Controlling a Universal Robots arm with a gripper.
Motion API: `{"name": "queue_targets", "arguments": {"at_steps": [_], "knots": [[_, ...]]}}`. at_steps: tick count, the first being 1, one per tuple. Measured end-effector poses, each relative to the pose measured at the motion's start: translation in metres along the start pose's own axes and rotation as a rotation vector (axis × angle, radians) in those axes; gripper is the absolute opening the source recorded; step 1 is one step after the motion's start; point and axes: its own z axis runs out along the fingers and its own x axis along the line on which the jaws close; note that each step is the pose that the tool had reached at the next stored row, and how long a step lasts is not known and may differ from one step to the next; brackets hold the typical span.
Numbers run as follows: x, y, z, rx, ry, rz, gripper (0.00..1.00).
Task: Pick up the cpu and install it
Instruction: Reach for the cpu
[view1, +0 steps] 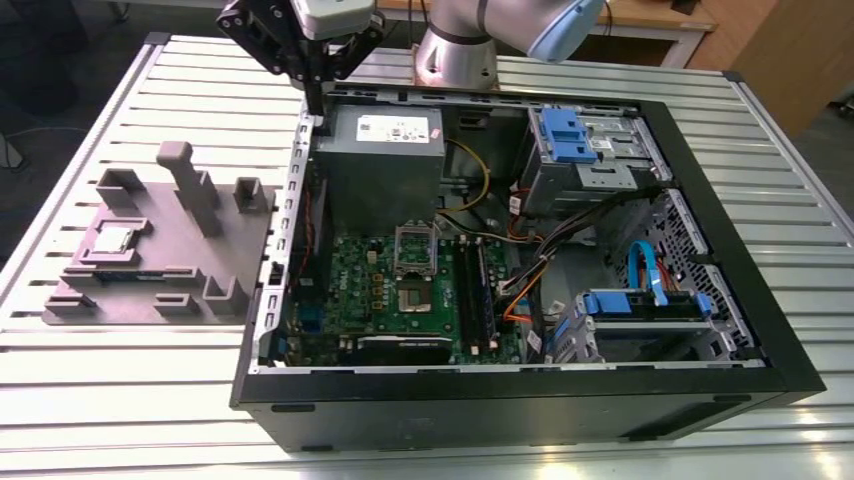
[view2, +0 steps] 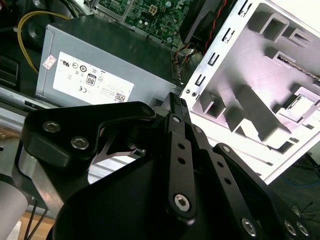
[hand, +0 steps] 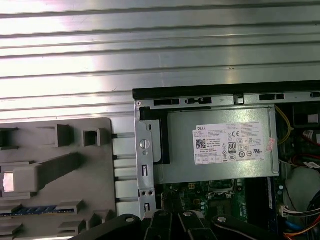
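Task is at the very start, nothing picked and nothing installed.

The cpu (view1: 115, 238), a small flat square chip with a silvery-grey top, sits in a recess on the grey moulded plastic fixture (view1: 200, 255). The fixture lies on the silver slatted metal table (view1: 120, 420) at the exterior view's left, just beside the case. No contact between chip and arm; they are well apart.

The black linkage-fingered gripper (view1: 316, 88) hangs over the far left corner of the open black tower computer case (view1: 534, 410), above the case wall and next to the grey metal power supply box with the white label (view1: 380, 135). In the second wrist view its fingertips (view2: 175, 100) look drawn together with nothing between them, so it reads as closed and empty.

Inside the case lies the green motherboard (view1: 354, 295), nearer than the power supply. On it the square processor socket (view1: 416, 295) has its metal retaining frame (view1: 414, 243) tipped up on the far side. The socket looks bare, with no silvery lid in it, though fine detail there is hard to make out.

Done: socket appears opened and ready. Left, by my judgement: reach the fixture, grasp the chip, carry it across to the socket, seat it.
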Motion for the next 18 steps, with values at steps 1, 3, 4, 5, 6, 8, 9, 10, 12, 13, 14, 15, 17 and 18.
{"name": "queue_targets", "arguments": {"at_steps": [1,3,4,5,6,8,9,10,12,13,14,15,17,18], "knots": [[0.0001,0.0,0.0,0.0,0.0,0.0,0.1],[0.0004,0.0,0.0,0.0,0.0,0.0,0.1],[0.0006,0.0,0.0,0.0,0.0,0.0,0.1],[0.0007,0.0,0.0,0.0,0.0,0.0,0.1],[0.0008,-0.0001,0.0001,-0.0001,-0.0001,0.0,0.1],[0.0015,-0.0001,0.0002,0.0,-0.0001,0.0,0.1],[0.0031,-0.0002,0.0003,0.0,0.0,0.0,0.1],[0.0038,-0.0003,0.0017,0.0,0.0001,0.0,0.1],[0.004,-0.0004,0.0018,-0.0001,0.0,0.0,0.1],[0.0043,-0.0004,0.0018,-0.0001,0.0,0.0,0.1],[0.0047,-0.0004,0.0018,-0.0001,0.0,0.0,0.1],[0.0053,-0.0005,0.0018,-0.0002,0.0,0.0,0.1],[0.0063,-0.0005,0.0017,0.0,0.0,0.0,0.1],[0.0066,-0.0005,0.0018,-0.0001,0.0,0.0,0.1]]}}
